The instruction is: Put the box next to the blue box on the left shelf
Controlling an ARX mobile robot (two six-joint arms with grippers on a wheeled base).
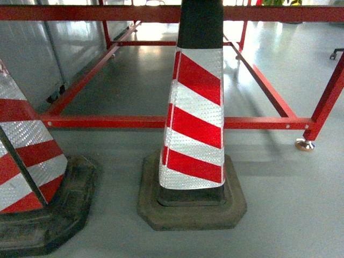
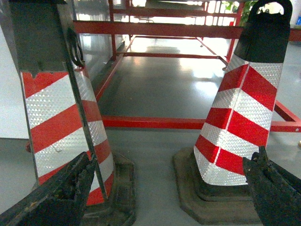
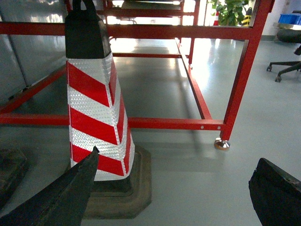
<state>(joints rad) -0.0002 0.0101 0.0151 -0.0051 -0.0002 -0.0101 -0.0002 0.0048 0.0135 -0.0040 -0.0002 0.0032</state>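
A glossy grey floor (image 1: 279,209) fills the head view, and on it stands a red-and-white striped traffic cone (image 1: 194,129) on a black rubber base; take that cone as the landmark. Behind it runs a red tubular frame (image 1: 107,121), low to the ground on a small metal foot (image 1: 304,144) at the cone's far right. A second cone (image 1: 27,166) stands to the left of the first, well apart from it. Neither arm shows here. The blue box and the roller shelf are not in sight, so the robot seems parked facing the cones, probably marking off its working area, with the task not yet begun.

From the left wrist, the landmark cone sits right of centre and the second cone (image 2: 61,117) close on the left. The left gripper (image 2: 164,193) has its dark fingers (image 2: 56,193) spread wide at the bottom corners, nothing between them; it hangs low and looks forward, a resting pose rather than a reach.

From the right wrist, the cone stands left of centre, the frame's upright post (image 3: 242,80) to its right. The right gripper (image 3: 174,193) is likewise wide apart and empty. Far right of the cone are an office chair base (image 3: 284,68), a potted plant (image 3: 230,12), and a small blue bin (image 3: 288,18), too distant to tell whether it is the task's box.
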